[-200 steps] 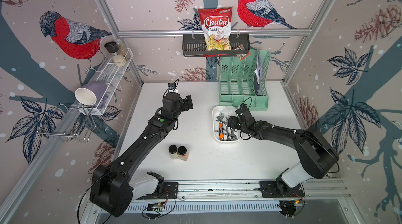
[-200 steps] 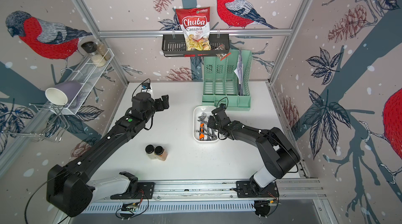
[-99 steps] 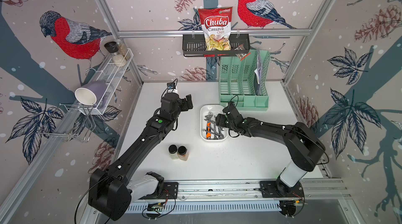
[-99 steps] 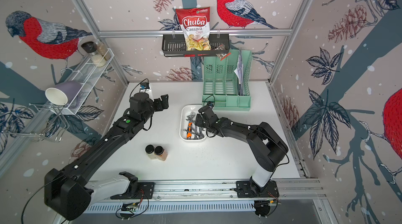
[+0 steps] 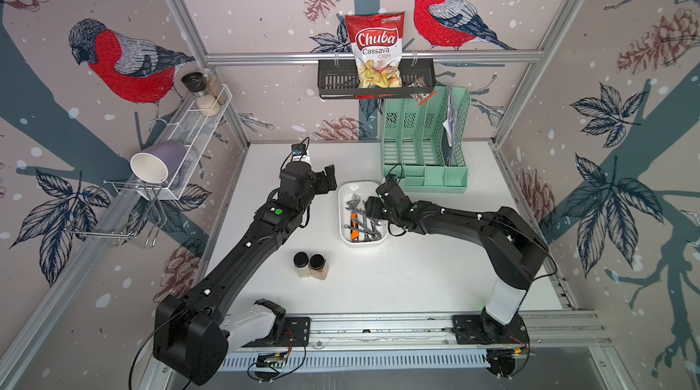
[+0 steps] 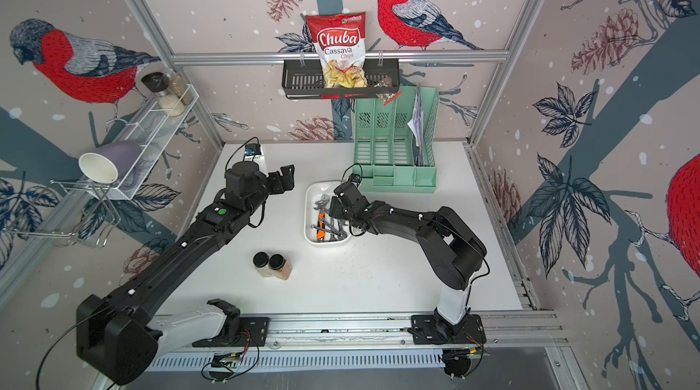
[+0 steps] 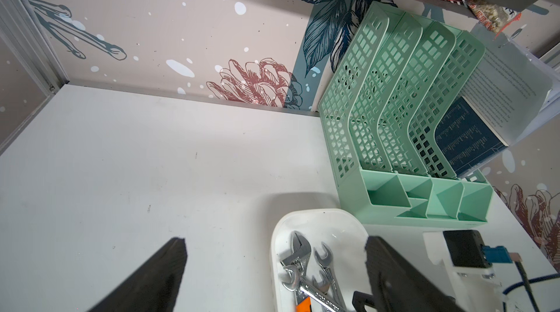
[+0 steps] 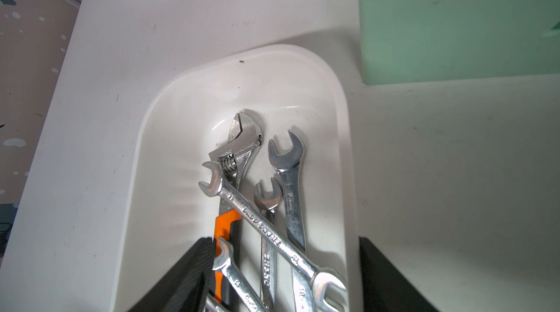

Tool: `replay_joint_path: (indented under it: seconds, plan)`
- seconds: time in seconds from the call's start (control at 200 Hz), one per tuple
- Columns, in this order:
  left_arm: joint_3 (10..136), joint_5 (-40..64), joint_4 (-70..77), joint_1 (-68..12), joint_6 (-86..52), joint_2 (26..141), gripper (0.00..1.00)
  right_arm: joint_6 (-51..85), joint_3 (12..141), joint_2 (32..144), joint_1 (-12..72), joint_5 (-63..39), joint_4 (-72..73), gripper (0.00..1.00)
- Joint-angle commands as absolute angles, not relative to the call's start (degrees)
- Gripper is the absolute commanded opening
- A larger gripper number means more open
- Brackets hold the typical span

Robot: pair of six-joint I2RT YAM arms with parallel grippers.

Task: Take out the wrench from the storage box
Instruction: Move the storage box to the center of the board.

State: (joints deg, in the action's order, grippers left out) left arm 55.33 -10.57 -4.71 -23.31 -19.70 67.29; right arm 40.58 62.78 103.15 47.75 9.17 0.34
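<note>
In both top views the box (image 5: 358, 189) (image 6: 322, 189) sits mid-table, just near of the organizer (image 5: 424, 179), with the wrenches (image 5: 360, 223) inside. The right gripper (image 5: 368, 208) hangs over its right rim, and the left gripper (image 5: 326, 179) is to its left.

Left wrist view: the left gripper (image 7: 274, 240) is spread wide, holding nothing.

Right wrist view: the right gripper (image 8: 285, 239) is spread and grips nothing, one finger (image 8: 194, 271) inside the box and the other outside.

Layout: storage box and its neighbours.
Storage box (image 5: 358, 188) sits mid-surface (image 5: 416, 274), with wrenches (image 5: 361, 223) lying lengthwise in it. Desk organizer (image 5: 424, 141) stands just behind and to its right. Two jars (image 5: 310, 265) stand touching each other, front-left of the box. Wall basket (image 5: 337, 81) hangs above the organizer, with a chip bag (image 5: 377, 47) in it.
</note>
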Motion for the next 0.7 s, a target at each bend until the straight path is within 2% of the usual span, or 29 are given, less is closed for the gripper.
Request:
replay_joint_path:
  seconds: [0.0, 0.695]
  plan:
    - [55.9, -10.19, -4.62, -23.47, -20.24, 67.15, 0.96, 39.25, 63.88, 103.13, 47.86, 9.58, 0.5, 0.77]
    - [55.85, -10.99, -4.75, -23.47, -20.28, 67.34, 0.96, 40.85, 58.9, 97.53, 49.04, 6.87, 0.22, 0.81]
